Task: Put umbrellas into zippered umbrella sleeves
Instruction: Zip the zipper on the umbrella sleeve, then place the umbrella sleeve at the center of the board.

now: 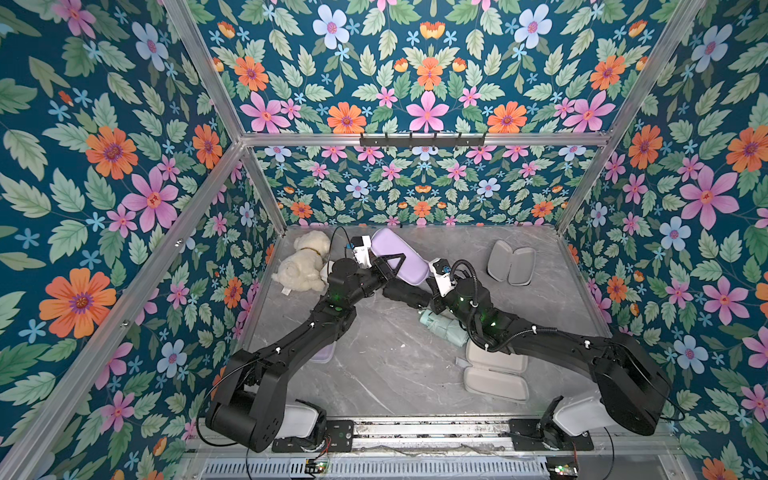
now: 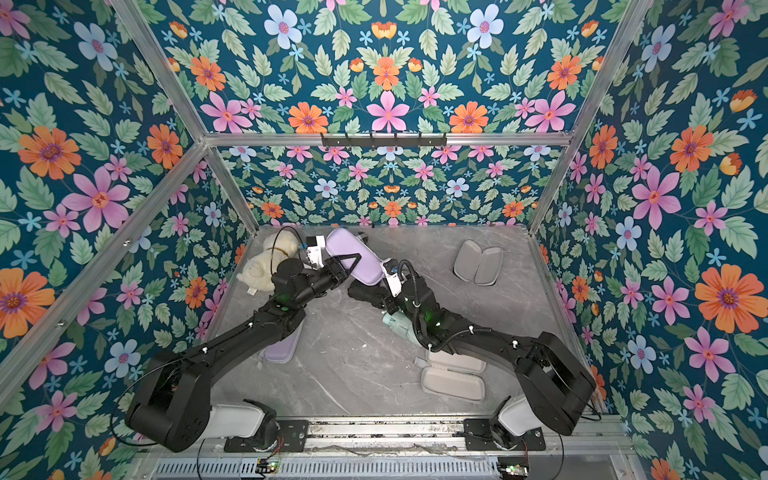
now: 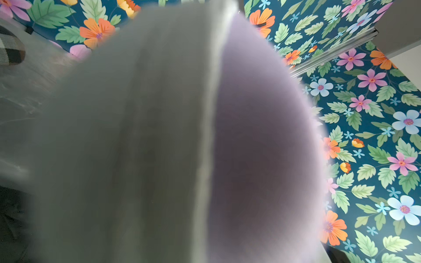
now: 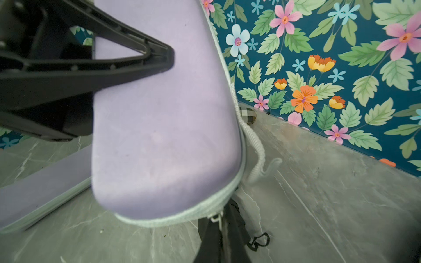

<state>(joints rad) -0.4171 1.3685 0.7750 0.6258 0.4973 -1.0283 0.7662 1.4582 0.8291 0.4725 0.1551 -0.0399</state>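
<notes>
Shows, in both top views, a lavender sleeve (image 1: 411, 268), smooth, stiff and round-ended, held above the grey marbled table (image 1: 386, 374) and clamped across its middle by the left pincer (image 1: 400, 261), fingers narrowed onto the shell. Puts the right pincer (image 1: 427, 289) at that sleeve's near end, tips hidden under the wrist. Shows a black umbrella (image 1: 405, 294) of crinkled cloth just beside it, a mint green umbrella (image 1: 440, 328) under the right arm, a far open sleeve (image 1: 509, 262) and a near open sleeve (image 1: 494, 386) spread with grey lining up, and a fluffy cream toy dog (image 1: 303, 262) by the back wall.

Fills the left wrist view with blur: soft grey lining, lavender shell (image 3: 262, 136), a pale seam between; fingers hidden. Catches a plaid capsule (image 3: 11, 50) at the frame's edge.

Shows, in the right wrist view, fine-woven lavender cloth edged with grey zip tape (image 4: 182, 216), with a black ribbed finger (image 4: 136, 66) of the left pincer pressed flat on it. Presses the right pincer's dark fingers together under the rounded end, a white zip pull (image 4: 216, 219) right at their tips; cannot tell whether pinched. Shows a second lavender sleeve (image 4: 41, 198) flat on the table below.
</notes>
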